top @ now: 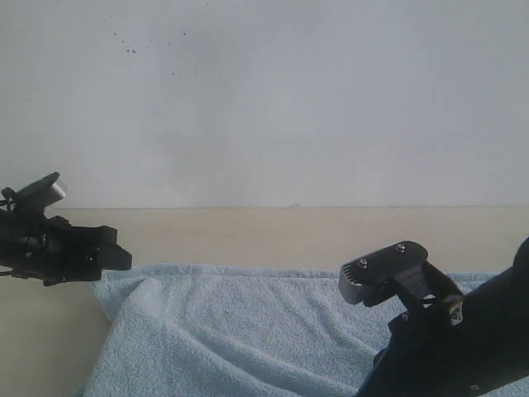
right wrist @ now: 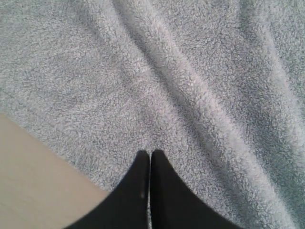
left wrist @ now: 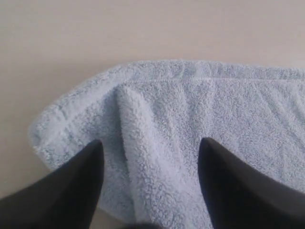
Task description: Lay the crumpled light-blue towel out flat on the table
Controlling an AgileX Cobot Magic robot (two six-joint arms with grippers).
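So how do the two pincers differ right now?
The left pincer is open, jaws astride a raised towel fold; the right pincer is shut, tips together. Left is at a hemmed corner, right along a towel edge with table beside. Both are black, over the towel.

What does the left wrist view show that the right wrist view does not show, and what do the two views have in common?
Only the left wrist view shows the hemmed border of the pale light-blue fluffy towel, and the left gripper with its black fingers standing apart, a raised fold in the gap between them. Only the right wrist view shows the right gripper with fingers pressed together, over long diagonal creases, with no hem in sight. Both show the towel lying on the plain cream-beige table.
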